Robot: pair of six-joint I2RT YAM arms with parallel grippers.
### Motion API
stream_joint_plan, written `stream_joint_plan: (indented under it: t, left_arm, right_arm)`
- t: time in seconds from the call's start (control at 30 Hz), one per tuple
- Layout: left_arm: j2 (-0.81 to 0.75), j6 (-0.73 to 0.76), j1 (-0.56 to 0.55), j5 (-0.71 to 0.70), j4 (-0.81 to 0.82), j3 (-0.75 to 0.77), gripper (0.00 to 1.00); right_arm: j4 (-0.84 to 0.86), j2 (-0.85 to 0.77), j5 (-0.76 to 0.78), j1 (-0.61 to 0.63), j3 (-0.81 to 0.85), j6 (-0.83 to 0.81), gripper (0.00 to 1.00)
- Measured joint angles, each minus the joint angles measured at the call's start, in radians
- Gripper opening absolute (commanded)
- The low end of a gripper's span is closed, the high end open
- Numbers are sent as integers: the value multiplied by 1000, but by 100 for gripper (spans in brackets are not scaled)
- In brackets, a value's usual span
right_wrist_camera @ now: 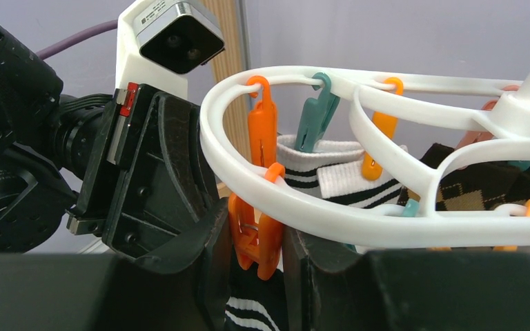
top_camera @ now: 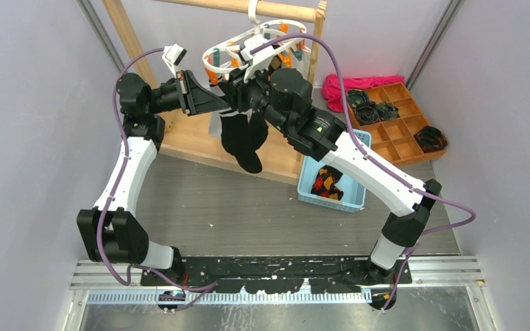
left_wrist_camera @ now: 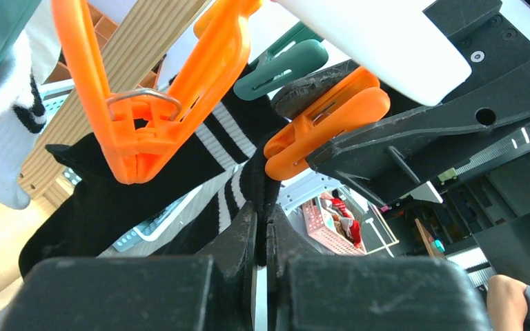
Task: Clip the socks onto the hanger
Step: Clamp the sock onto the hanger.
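Over the far edge of the tabletop, left of its middle, the hanger [top_camera: 259, 41] dangles from the top bar of the wooden rack [top_camera: 200, 138]. Both arms reach up under its white ring. The left hand [left_wrist_camera: 262, 214] is closed tight on the striped cuff of one of the socks [top_camera: 245, 141], pinching a fold of black fabric and lifting it just beneath an orange clip [left_wrist_camera: 331, 114]. The legs and feet of the socks hang slack below, well above the tabletop. The right hand [right_wrist_camera: 257, 227] grips that same clip, one finger on each handle, apparently to squeeze it so the jaws part for the cuff. How far the jaws stand apart I cannot tell. From the left wrist, a second orange clip [left_wrist_camera: 145, 138] hangs empty in front of the black socks, so neither of them is hung yet. The grip near the cuff's edge makes sense: it leaves a short, stiff tab to feed upward. White socks [right_wrist_camera: 303, 172] already hang further along the ring. Argyle socks [top_camera: 328, 183] lie in the blue basket [top_camera: 348, 203] toward the right side of the tabletop.
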Motion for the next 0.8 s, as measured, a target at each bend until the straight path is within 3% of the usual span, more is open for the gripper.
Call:
stream_joint_plan:
  t: [0.5,0.8]
  left_arm:
    - [37,-32,0,0,35,3,0]
    - [58,-152,0,16,201,10,0]
  right_arm:
    - [1,-32,-46,-4,-24,8,12]
    - [4,-35,-65,-11,-33,17,12]
